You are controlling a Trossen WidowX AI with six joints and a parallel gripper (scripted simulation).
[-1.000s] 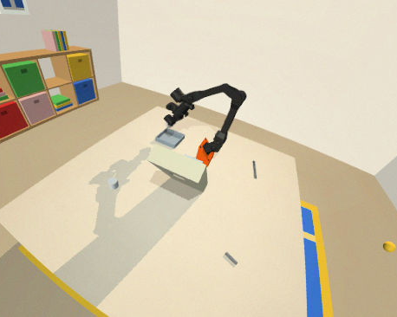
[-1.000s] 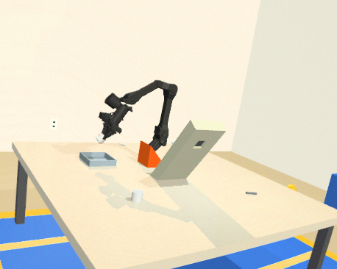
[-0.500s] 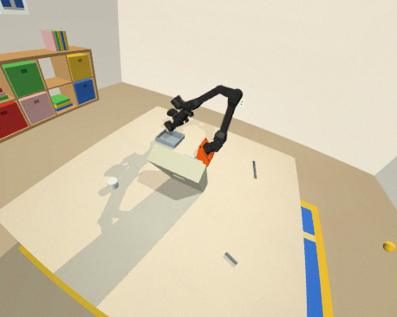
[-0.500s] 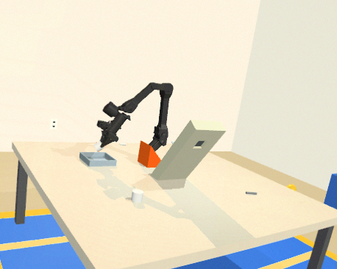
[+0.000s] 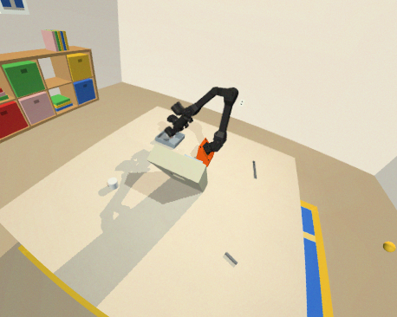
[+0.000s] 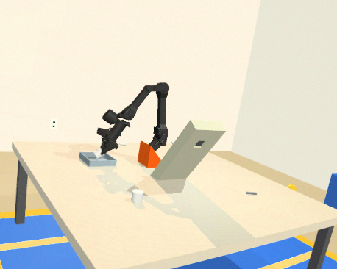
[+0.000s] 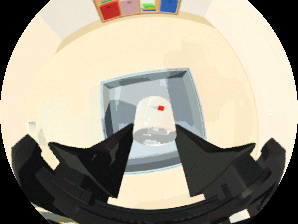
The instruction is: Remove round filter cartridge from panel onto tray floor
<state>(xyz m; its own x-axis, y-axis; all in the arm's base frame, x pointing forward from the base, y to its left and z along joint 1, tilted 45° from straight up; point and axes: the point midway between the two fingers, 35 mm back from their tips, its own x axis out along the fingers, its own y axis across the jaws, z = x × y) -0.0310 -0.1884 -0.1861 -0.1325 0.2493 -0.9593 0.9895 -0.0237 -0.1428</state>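
Observation:
The white round cartridge (image 6: 97, 153) (image 7: 154, 112) has a small red mark on its side. My gripper (image 7: 153, 127) (image 5: 169, 134) is shut on it, one finger on each side. The cartridge is tilted, with its lower part inside the grey-blue tray (image 5: 177, 141) (image 6: 107, 162) (image 7: 118, 102). Whether it touches the tray floor I cannot tell. The slots on its face are not visible. The pale green service panel (image 5: 178, 166) (image 6: 187, 156) leans on the table, its front turned away from the top and exterior views.
An orange wedge (image 5: 205, 152) (image 6: 146, 156) stands between the arm's base and the panel. A white cylinder (image 5: 112, 184) (image 6: 137, 195) stands on the table on the far side of the panel from the base. Dark bars (image 5: 254, 170) (image 5: 231, 259) lie elsewhere on the table.

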